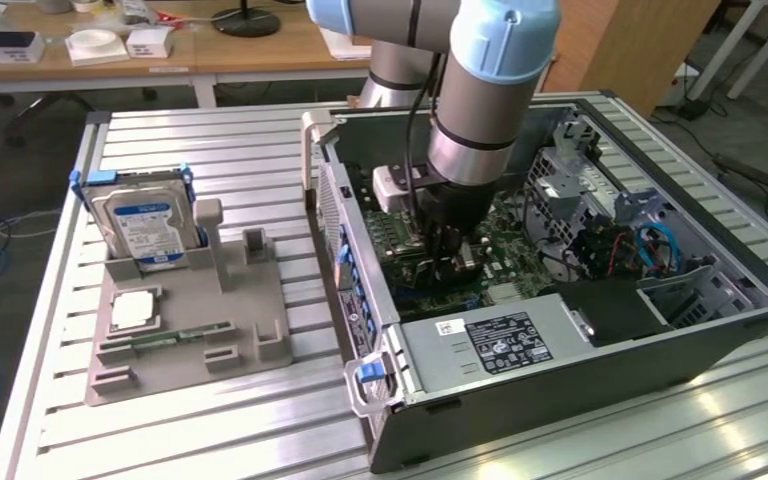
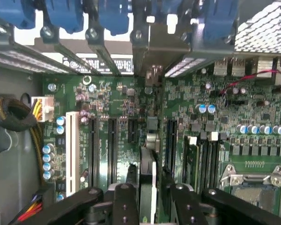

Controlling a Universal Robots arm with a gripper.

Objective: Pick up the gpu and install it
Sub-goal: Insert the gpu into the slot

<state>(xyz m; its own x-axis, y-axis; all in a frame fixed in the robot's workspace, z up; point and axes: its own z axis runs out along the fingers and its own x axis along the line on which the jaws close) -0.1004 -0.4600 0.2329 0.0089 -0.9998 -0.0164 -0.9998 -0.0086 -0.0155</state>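
Note:
The gpu (image 2: 148,192) stands edge-on in a motherboard slot inside the open computer case (image 1: 704,330). Its silver end bracket (image 2: 152,47) sits against the case's rear slot openings. My gripper (image 2: 149,172) straddles the card from above, one black finger (image 2: 126,201) on each side. A narrow gap shows between the card and the other finger (image 2: 185,204), so the jaws stand slightly open around it. In the exterior view, my gripper (image 1: 444,255) reaches down onto the green motherboard (image 1: 518,250) in the middle of the case, and the arm hides most of the card.
A silver hard drive (image 1: 144,220), a processor chip (image 1: 133,310) and a memory stick (image 1: 171,338) rest in a grey holder (image 1: 251,300) at the exterior view's left. The power supply (image 1: 491,345) fills the case's near end. Braided cables (image 2: 11,115) and a processor socket (image 2: 253,187) flank the slots.

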